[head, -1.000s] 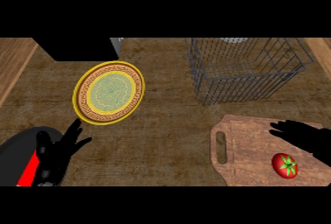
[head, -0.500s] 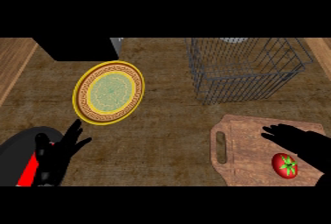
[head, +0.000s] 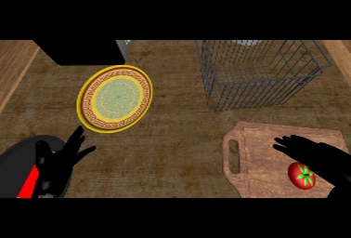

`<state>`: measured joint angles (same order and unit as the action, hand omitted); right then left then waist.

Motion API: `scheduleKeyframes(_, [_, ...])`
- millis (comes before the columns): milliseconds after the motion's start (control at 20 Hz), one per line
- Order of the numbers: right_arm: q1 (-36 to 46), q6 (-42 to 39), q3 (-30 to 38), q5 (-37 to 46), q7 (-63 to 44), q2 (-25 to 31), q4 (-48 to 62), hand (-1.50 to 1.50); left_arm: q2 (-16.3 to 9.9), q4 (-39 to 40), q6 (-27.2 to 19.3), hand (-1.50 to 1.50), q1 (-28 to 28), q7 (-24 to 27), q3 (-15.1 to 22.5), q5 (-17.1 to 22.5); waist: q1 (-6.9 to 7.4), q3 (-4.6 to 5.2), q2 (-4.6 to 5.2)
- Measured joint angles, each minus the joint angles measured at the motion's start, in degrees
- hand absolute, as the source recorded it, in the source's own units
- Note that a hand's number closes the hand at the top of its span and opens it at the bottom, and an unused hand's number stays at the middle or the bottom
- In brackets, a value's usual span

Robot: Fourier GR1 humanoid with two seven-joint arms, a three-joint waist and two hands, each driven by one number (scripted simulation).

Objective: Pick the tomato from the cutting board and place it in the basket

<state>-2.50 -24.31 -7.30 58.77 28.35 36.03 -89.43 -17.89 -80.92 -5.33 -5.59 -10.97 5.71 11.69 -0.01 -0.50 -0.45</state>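
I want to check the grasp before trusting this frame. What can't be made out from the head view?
- Whether the right hand touches the tomato: the hand overlaps the tomato's upper edge.
- The cutting board: its right part is covered by that hand and forearm, its lower edge cut off by the frame.
- The basket: its far rim is cut off at the top.
- The left hand: its palm merges with the dark forearm.

Tomato [head: 302, 175] on board [head: 264, 144], basket [head: 259, 69] behind, plate [head: 115, 99] left.

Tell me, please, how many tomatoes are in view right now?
1. The tomato lies on the cutting board at the lower right, beside the right hand. The hand hides part of the board, so another could be hidden.
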Motion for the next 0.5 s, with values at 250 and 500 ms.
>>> scheduleKeyframes(250, [-0.1, 1.0, -0.1, 1.5, 0.0, -1.8, 1.2, 1.5, 0.5, -0.6, -0.3, 0.0, 0.1, -1.2, -0.2, -1.3, 0.04, -0.04, -0.04])
scheduleKeyframes(500, [1.5, 5.3, -0.7, 4.3, 3.3, -1.8, 4.0, 1.5, 1.0, -1.3, -0.2, 0.0, 0.1, -2.9, -0.5, -1.9, 0.17, 0.0, 0.01])
